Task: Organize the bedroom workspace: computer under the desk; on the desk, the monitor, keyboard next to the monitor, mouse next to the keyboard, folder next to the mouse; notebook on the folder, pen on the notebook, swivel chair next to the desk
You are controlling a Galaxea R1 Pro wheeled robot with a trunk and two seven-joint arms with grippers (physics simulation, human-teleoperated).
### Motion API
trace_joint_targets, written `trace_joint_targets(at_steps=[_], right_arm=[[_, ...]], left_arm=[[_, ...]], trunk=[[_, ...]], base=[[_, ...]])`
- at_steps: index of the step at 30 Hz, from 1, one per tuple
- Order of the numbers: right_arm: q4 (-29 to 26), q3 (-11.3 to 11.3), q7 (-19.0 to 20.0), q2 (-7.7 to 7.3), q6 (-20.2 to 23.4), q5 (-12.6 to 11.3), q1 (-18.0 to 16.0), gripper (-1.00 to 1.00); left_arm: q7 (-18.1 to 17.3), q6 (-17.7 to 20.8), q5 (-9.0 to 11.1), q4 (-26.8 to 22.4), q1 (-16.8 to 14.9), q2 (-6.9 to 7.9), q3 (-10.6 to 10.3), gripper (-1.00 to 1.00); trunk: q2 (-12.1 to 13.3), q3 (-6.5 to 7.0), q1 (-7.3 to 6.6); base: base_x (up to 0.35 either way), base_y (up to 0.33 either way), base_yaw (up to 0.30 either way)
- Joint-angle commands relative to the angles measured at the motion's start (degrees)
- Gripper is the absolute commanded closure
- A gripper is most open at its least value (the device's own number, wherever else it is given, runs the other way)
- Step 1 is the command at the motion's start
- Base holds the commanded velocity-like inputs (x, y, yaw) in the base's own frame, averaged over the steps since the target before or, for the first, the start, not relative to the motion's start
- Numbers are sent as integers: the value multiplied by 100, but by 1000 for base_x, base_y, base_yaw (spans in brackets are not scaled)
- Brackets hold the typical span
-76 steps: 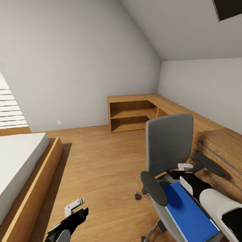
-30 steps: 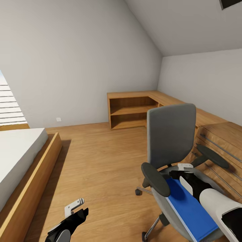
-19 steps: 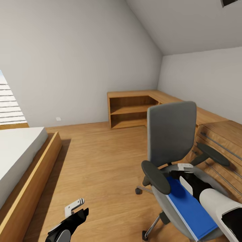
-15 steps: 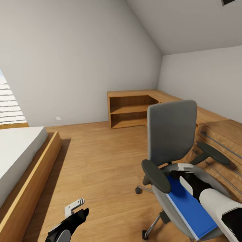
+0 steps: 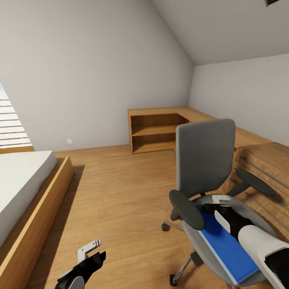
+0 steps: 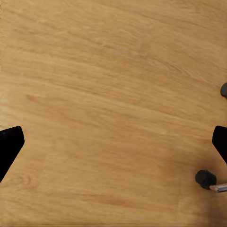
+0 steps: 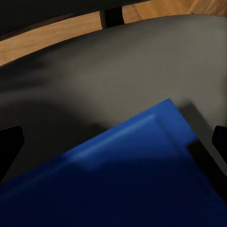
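Presently, the swivel chair stood on the wooden floor at the right of the head view, its grey backrest upright and its black armrests on either side of the seat. The folder lay flat on the seat, bright blue with a thin pale edge along its near-left side.

The right gripper was positioned above the seat at the folder's far end, close to the backrest. In the right wrist view the folder occupied the lower part of the picture against the grey seat, and the dark fingertips stood at opposite edges of the frame with the folder's corner between them: the jaws were spread and gripped nothing.

The left gripper hung low over bare floor, well apart from the chair. In the left wrist view its jaws were likewise spread wide over the wooden floor, with two black castors of the chair base near one edge.

A wooden shelf unit stood against the far wall, a wooden chest of drawers behind the chair, and a bed at the left.
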Motion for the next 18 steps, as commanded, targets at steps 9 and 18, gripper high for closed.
trace_joint_targets(at_steps=[9,18], right_arm=[[-17,47,-37,-6,33,-49,-2,-100],[-17,41,-38,-6,33,-49,-2,-100]], left_arm=[[60,3,39,15,-4,7,-15,-100],[63,2,38,19,-4,4,-15,-100]], trunk=[[-3,-6,-1],[-3,-6,-1]], base=[[-144,0,0],[-67,0,0]])
